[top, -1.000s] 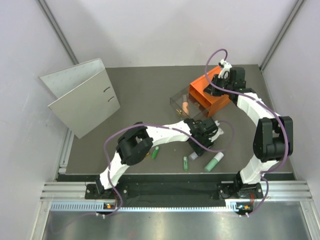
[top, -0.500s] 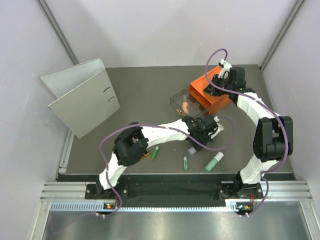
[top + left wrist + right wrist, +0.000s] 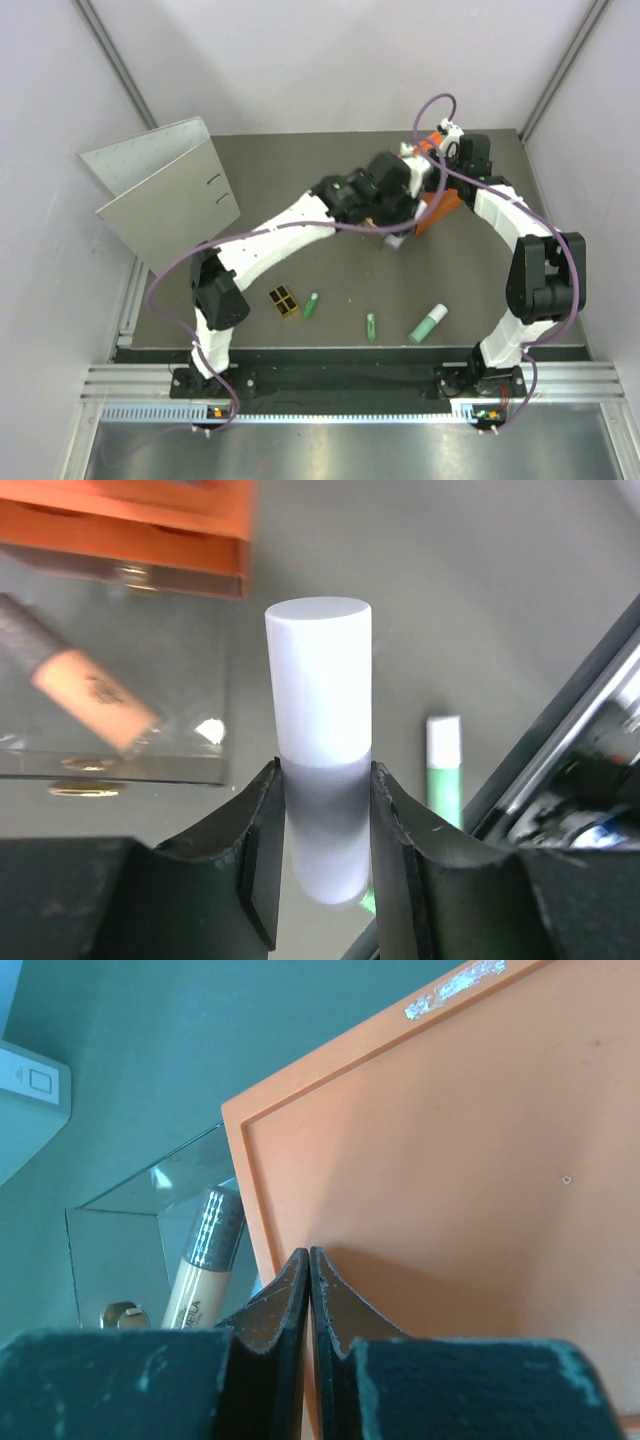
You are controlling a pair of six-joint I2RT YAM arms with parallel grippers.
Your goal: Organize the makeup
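My left gripper [image 3: 322, 780] is shut on the pale lavender-white tube [image 3: 318, 670] and holds it above the table beside the clear drawer [image 3: 120, 750]. In the top view this gripper [image 3: 392, 232] is next to the orange drawer box [image 3: 440, 210]. The orange tube [image 3: 90, 685] lies in the drawer and also shows in the right wrist view [image 3: 200, 1260]. My right gripper [image 3: 309, 1260] is shut and empty, resting on the box top [image 3: 450, 1160]. The mint tube [image 3: 428, 323], two green sticks [image 3: 312, 305] [image 3: 371, 326] and the black-and-gold palette [image 3: 284, 301] lie near the front edge.
A large grey ring binder [image 3: 165, 195] stands open at the back left. Pale walls close the table on three sides. The left arm stretches diagonally across the middle of the table.
My left arm has lifted the lavender-white tube from the front of the table and carried it back to the drawer. The palette now shows. The right arm has not moved.
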